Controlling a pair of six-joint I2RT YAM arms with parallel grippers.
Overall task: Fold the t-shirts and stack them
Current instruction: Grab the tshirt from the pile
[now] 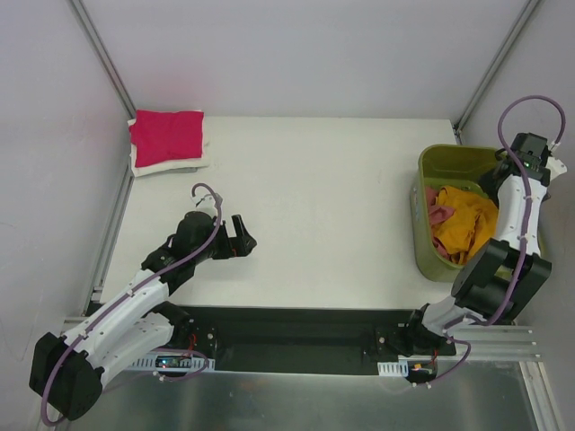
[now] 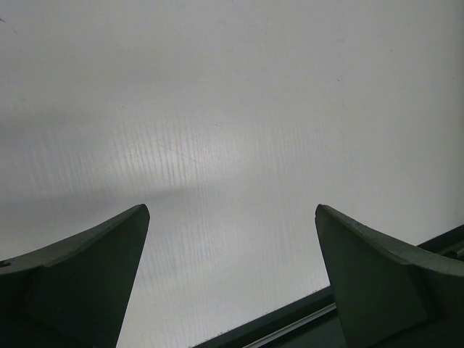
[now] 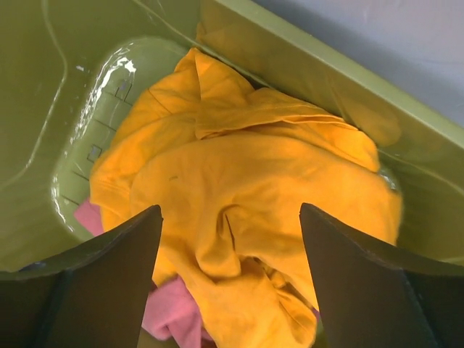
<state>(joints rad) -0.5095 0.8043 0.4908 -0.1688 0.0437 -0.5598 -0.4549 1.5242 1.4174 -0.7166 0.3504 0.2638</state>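
Note:
A crumpled yellow t-shirt (image 1: pixel 464 224) lies in a green bin (image 1: pixel 440 160) at the right, on top of a pink t-shirt (image 1: pixel 437 209). In the right wrist view the yellow shirt (image 3: pixel 246 181) fills the bin and the pink one (image 3: pixel 167 312) peeks out below. My right gripper (image 3: pixel 230 217) hangs open just above the yellow shirt, holding nothing. A folded red t-shirt (image 1: pixel 167 136) lies on a folded white one (image 1: pixel 144 166) at the far left corner. My left gripper (image 1: pixel 241 237) is open and empty over bare table (image 2: pixel 232 130).
The green bin's walls (image 3: pixel 304 65) surround the right gripper closely. The table's near edge with a dark rail (image 1: pixel 296 328) runs in front of both arm bases. Metal frame posts (image 1: pixel 108 63) stand at the back corners.

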